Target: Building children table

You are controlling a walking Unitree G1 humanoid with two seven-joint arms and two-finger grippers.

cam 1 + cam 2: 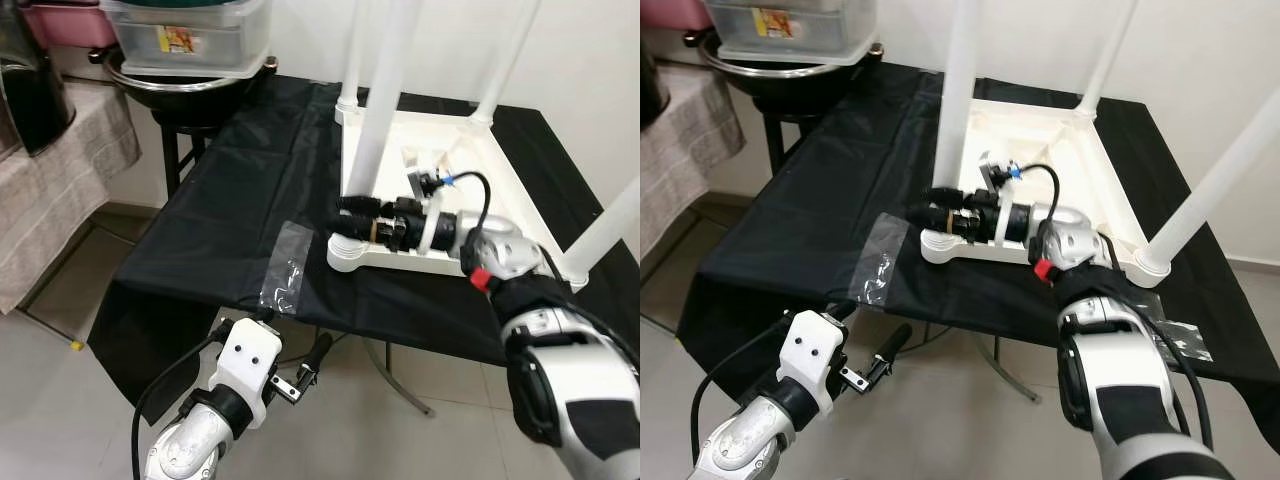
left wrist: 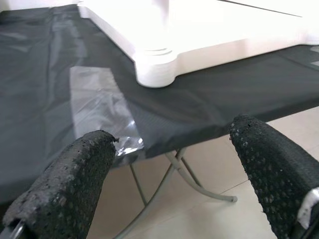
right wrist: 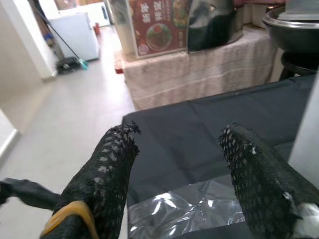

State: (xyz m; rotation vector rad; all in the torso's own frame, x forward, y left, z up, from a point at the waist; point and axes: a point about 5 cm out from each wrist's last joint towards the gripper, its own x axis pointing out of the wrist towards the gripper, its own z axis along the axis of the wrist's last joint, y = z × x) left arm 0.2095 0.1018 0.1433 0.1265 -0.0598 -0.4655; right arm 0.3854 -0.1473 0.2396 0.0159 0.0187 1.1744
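A white children's table (image 1: 505, 165) lies upside down on a black-clothed table (image 1: 240, 190), with its white legs (image 1: 378, 100) pointing up. My right gripper (image 1: 345, 215) reaches across the near left corner, next to the base of that corner's leg. Its fingers (image 3: 107, 169) are open with nothing between them, and the leg (image 3: 310, 129) stands just outside one finger. My left gripper (image 1: 312, 362) is just in front of the front edge of the cloth, open and holding nothing. Past its fingertips (image 2: 70, 181) I see the white table's round corner (image 2: 155, 69).
A clear tape patch (image 1: 283, 265) is stuck on the cloth near the front edge. A dark pan with a plastic box (image 1: 185, 45) stands on a stand at the back left, beside a towel-draped counter (image 1: 60, 170). Metal table legs (image 2: 164, 184) cross below the cloth.
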